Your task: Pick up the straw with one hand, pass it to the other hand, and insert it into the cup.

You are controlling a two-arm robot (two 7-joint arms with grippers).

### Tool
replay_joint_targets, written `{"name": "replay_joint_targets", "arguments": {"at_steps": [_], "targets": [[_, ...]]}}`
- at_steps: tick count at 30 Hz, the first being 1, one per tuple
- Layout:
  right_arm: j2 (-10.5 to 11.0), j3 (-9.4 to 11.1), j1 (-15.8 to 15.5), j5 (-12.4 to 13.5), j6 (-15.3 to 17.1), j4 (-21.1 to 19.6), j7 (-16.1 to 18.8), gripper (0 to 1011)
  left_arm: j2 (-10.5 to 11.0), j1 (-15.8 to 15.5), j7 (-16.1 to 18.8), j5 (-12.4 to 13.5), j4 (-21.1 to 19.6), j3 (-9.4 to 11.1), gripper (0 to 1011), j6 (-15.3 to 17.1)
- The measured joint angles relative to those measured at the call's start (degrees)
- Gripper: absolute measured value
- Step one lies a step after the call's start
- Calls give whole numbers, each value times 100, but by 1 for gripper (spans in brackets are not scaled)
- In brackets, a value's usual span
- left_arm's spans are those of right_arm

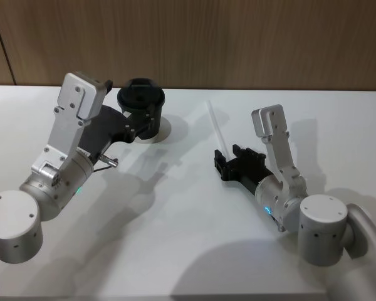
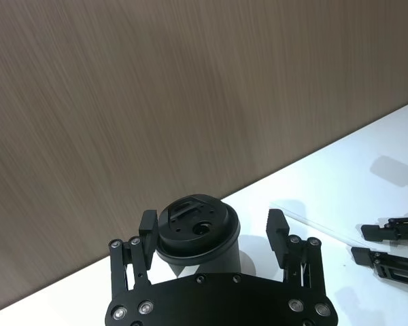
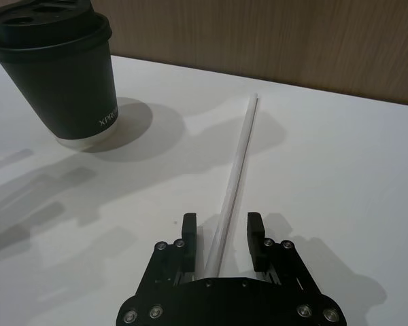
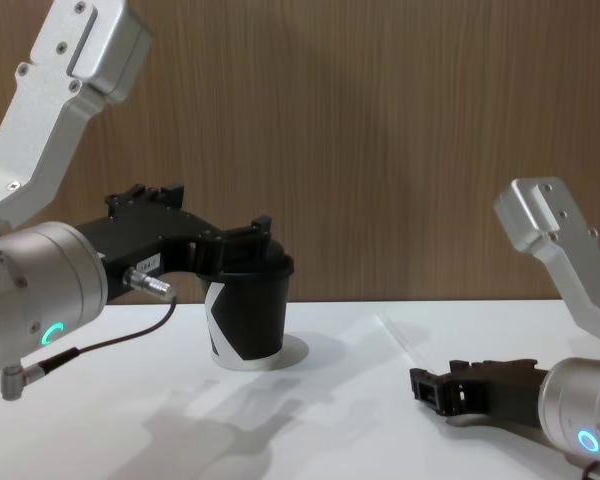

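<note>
- Right claw [image 3: 221, 227], released, straddles the thin translucent-white plastic straw [image 3: 241, 156] lying on the tabletop [image 3: 340, 170].
- Left claw [image 2: 213, 227], spread, flanks the black paper cup [image 1: 141, 103], ten o'clock.
- Light, slippery: pinch the near end gently.

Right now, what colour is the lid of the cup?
Black, same as the cup body. The lid shows best in the left wrist view.

Setting: indoor robotics lab or test station. Evidence: two silver jointed robot arms, left arm [image 1: 62, 157] and right arm [image 1: 323, 229], each with a lit status ring, reaching over a plain white counter [image 1: 175, 251]; flat wood-grain wall panelling [image 1: 238, 37] directly behind the counter's far edge.
</note>
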Motion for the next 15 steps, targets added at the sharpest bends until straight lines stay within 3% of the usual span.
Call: {"name": "replay_joint_targets", "arguments": {"at_steps": [15], "targets": [[-1,3,0,-3,4,7,4,316,0,0,0,0,0,0,1000,0]]}}
